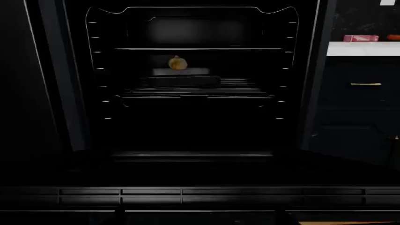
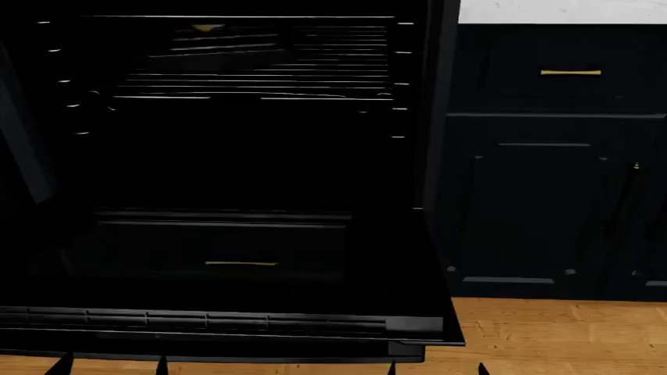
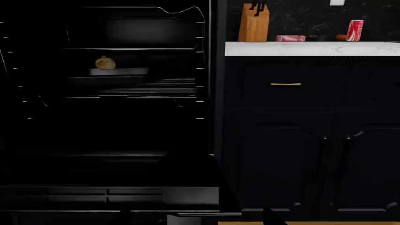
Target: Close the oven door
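The oven door (image 2: 240, 289) is swung down flat and level, a wide glossy black panel with vent slots (image 2: 187, 320) along its near edge. It also fills the lower part of the left wrist view (image 1: 200, 178) and the right wrist view (image 3: 106, 178). My left gripper (image 2: 112, 366) sits just in front of that edge near its left end, open, holding nothing. My right gripper (image 2: 438, 367) is open at the door's right corner, also empty. In the wrist views only dark fingertips (image 1: 119, 218) (image 3: 269, 216) show.
The oven cavity (image 1: 194, 79) holds wire racks and a tray with a round yellowish item (image 1: 177, 63). Navy cabinets (image 2: 552, 203) with a brass-handled drawer (image 2: 570, 73) stand to the right. A white counter (image 3: 312, 48) carries a knife block (image 3: 254, 23) and a red can (image 3: 354, 30). The floor (image 2: 563, 336) is wooden.
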Robot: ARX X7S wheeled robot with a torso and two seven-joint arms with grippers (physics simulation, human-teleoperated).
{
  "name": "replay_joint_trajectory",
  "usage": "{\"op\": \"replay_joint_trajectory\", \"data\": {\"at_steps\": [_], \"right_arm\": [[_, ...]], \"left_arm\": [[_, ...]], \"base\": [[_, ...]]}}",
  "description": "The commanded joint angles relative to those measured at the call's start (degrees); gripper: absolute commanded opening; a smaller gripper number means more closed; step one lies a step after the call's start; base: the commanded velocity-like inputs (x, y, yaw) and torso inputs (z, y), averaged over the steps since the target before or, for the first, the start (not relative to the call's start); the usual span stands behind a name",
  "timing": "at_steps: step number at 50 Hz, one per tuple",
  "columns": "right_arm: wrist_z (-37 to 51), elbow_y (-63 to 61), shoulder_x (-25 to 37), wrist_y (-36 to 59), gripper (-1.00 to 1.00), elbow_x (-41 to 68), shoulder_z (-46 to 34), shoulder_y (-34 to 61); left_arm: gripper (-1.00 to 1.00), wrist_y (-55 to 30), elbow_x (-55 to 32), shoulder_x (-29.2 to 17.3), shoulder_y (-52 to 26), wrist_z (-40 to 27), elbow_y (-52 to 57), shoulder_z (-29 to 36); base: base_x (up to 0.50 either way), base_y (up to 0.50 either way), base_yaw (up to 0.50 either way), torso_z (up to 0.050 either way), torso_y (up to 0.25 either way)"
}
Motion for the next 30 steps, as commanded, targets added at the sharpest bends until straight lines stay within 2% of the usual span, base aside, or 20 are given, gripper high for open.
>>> {"op": "replay_joint_trajectory", "data": {"at_steps": [1, 17, 30], "right_arm": [[11.28, 1.52, 8.62, -1.95, 1.0, 9.63, -11.7, 1.5], [11.77, 0.55, 10.06, -1.48, 1.0, 10.34, -12.17, 1.17], [12.1, 0.8, 10.36, -1.12, 1.0, 10.8, -12.55, 1.49]], "left_arm": [[1.0, 0.0, -0.56, -0.57, 0.0, -0.64, 0.0, 0.64], [1.0, 0.18, -2.72, -3.21, -0.21, -3.71, -0.33, 3.69], [1.0, 0.27, -3.65, -4.23, -0.28, -4.95, -0.3, 4.98]], "base": [[0.0, 0.0, 0.0, 0.0, 0.0], [0.0, 0.0, 0.0, -0.001, 0.0], [0.0, 0.0, 0.0, -0.05, 0.0]]}}
